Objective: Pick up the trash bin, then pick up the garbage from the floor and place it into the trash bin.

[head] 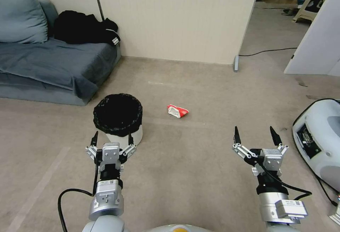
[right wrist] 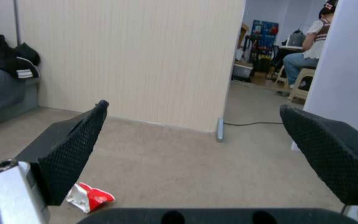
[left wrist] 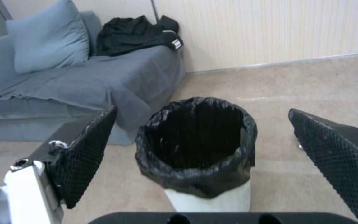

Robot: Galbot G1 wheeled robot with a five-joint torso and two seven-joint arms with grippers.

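Note:
The trash bin [head: 118, 118], a small white bucket with a black liner folded over its rim, stands upright on the beige carpet floor [head: 198, 175]. My left gripper [head: 112, 138] hovers open just in front of it, fingers pointing forward with their tips still short of it. The left wrist view looks down into the bin [left wrist: 197, 146] between my spread fingers [left wrist: 84, 155]. A piece of garbage, a crumpled red-and-white wrapper [head: 177, 111], lies to the right of the bin. My right gripper [head: 255, 135] stands open and empty, nearer to me and to the right of the wrapper [right wrist: 89, 196].
A grey sofa [head: 49, 65] with a cushion and black clothing [head: 85, 27] lies back left, close behind the bin. A beige partition wall [head: 177, 16] runs across the back, a cable [head: 265, 52] trails past its end. A white device [head: 318, 136] sits at right.

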